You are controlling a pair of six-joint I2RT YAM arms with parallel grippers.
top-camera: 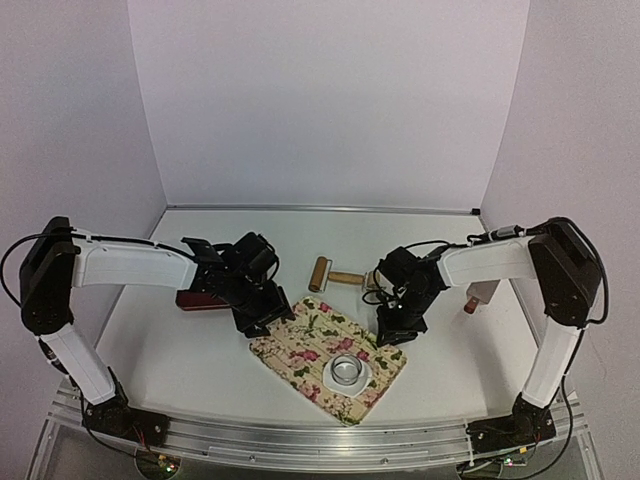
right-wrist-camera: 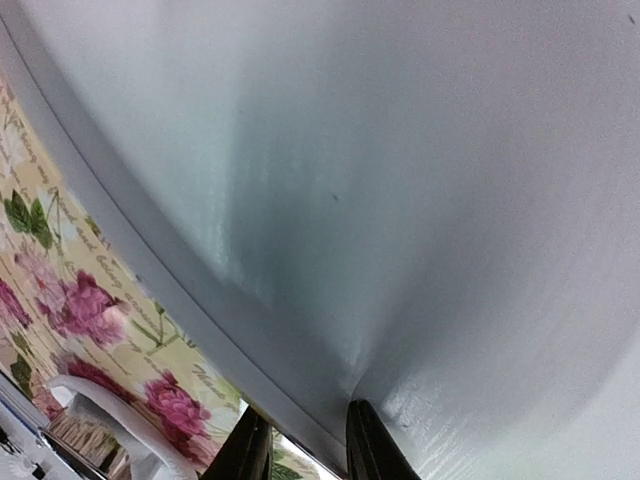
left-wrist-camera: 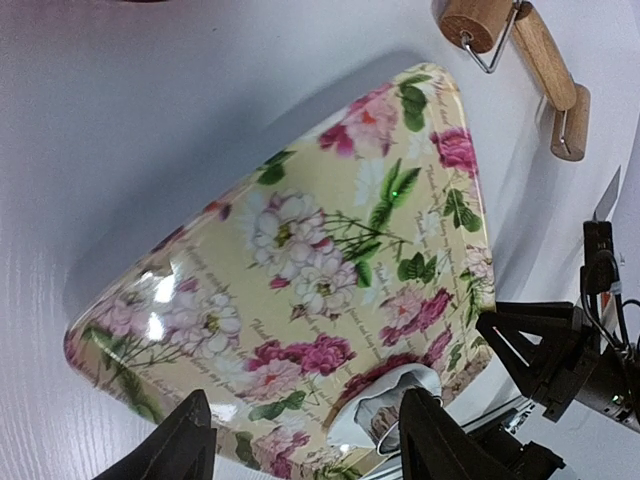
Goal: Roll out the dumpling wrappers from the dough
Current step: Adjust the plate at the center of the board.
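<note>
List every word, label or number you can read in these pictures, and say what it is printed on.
Faint cursive script among the flowers on the yellow floral mat: too small and blurred to read.
No other text shows; the wooden rolling pin bears none.

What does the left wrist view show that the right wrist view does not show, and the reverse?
Only the left wrist view: the wooden rolling pin beside the floral mat, and the left gripper, jaws open. Only the right wrist view: the jaws of the right gripper, shut at the mat's edge. Both: the mat and the white dough on it.
</note>
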